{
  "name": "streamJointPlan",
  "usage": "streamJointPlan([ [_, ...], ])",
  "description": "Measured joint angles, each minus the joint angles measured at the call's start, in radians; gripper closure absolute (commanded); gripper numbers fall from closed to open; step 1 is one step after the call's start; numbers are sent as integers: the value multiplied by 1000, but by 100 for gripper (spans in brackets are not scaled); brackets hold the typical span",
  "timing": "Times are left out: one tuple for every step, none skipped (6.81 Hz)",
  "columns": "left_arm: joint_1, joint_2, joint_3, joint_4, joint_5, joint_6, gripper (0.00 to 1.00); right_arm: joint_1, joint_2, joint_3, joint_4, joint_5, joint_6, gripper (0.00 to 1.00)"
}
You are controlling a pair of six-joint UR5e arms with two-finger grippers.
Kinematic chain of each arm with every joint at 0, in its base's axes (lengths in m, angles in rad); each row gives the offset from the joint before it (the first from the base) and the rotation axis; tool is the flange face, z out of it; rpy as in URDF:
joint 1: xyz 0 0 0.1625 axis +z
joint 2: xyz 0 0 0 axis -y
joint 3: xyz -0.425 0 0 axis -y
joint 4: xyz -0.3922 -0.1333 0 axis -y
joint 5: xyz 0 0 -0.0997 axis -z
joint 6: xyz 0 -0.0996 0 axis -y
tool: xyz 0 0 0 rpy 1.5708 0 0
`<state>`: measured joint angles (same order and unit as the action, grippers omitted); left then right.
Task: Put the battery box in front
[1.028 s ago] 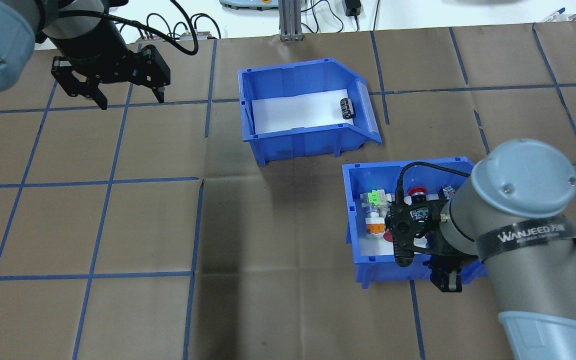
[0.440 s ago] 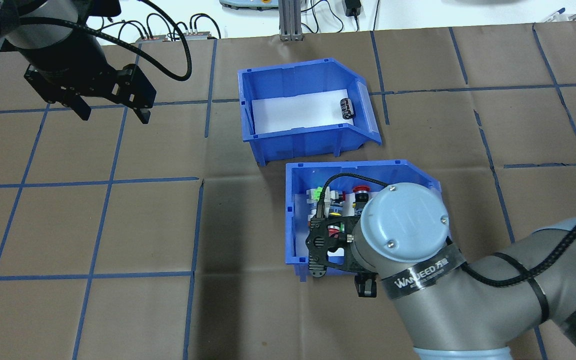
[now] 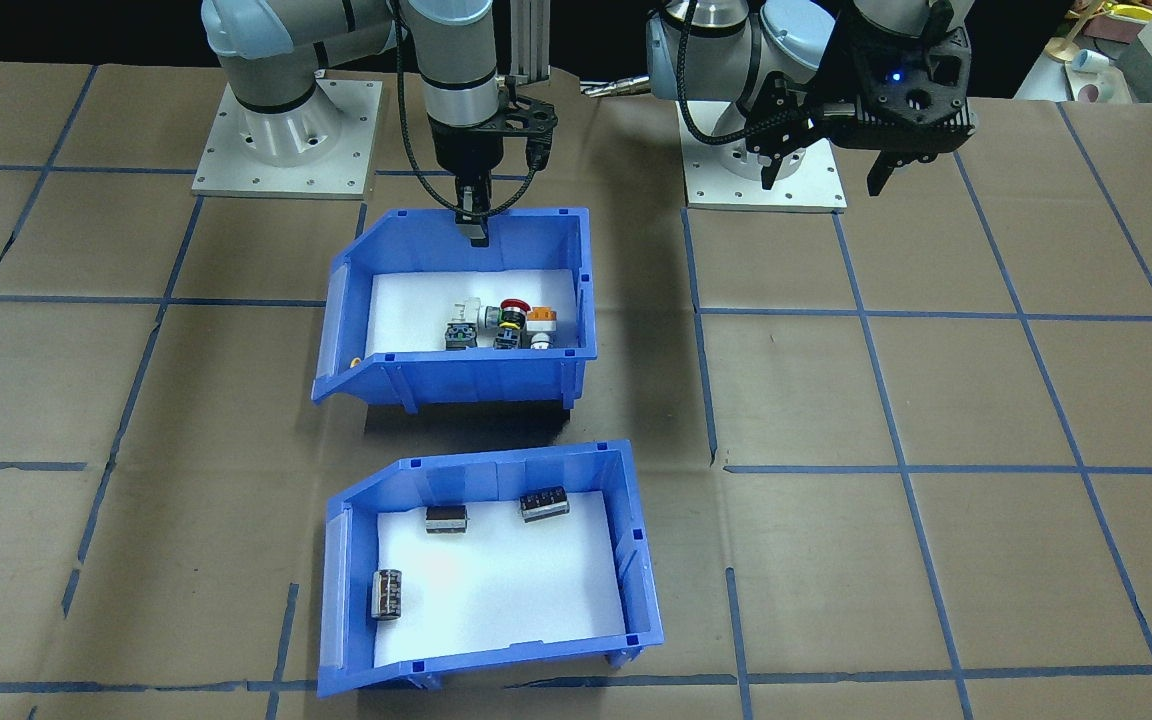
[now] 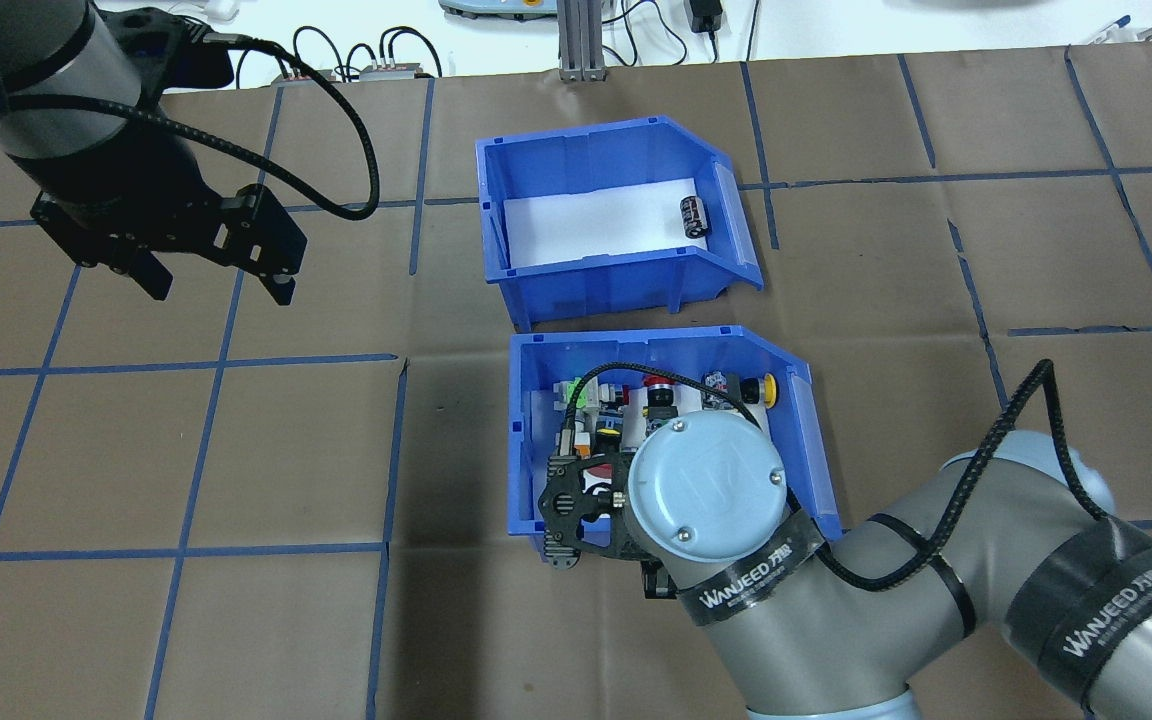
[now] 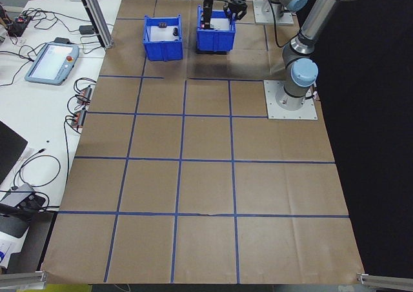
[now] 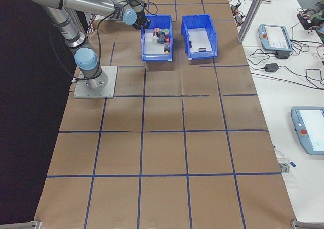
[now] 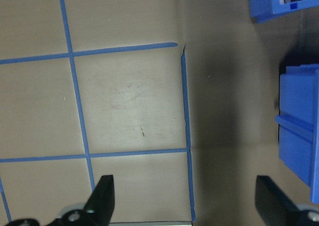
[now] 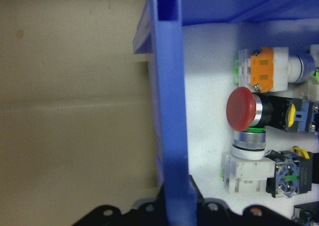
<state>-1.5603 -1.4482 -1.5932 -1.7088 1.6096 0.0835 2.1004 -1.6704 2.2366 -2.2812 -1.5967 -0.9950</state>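
Since a second ago the switch bin (image 4: 671, 440) has slid leftward, dragged by the right pincer (image 3: 473, 215) clamped on its near wall. The left pincer (image 4: 214, 270) hangs open, empty. The battery box (image 4: 616, 220), behind it on the bench (image 4: 186, 450), looks light and rigid; grip a wall.

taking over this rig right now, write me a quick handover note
Left claw: open, empty, hovering over bare table.
Right claw: shut on the robot-side wall of the switch bin.
Battery box: neither claw touches it. It holds three black cells and sits apart from the switch bin, on the side away from the robot.
Done: the two bins are lined up, switch bin nearer the robot.
Left: probably release the switch bin and retract, after checking that the far side counts as front.
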Motion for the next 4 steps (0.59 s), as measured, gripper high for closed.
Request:
streamJointPlan([
  [0,18,-28,18,-2,-1,1,13,19,0,-15,0,17,74],
  [1,30,-44,27,-3,-2,1,19,29,0,-20,0,25,31],
  [1,35,-49,31,-3,-2,1,20,32,0,-21,0,28,0],
  [2,34,-47,33,-1,-2,1,20,34,0,-20,1,26,0],
])
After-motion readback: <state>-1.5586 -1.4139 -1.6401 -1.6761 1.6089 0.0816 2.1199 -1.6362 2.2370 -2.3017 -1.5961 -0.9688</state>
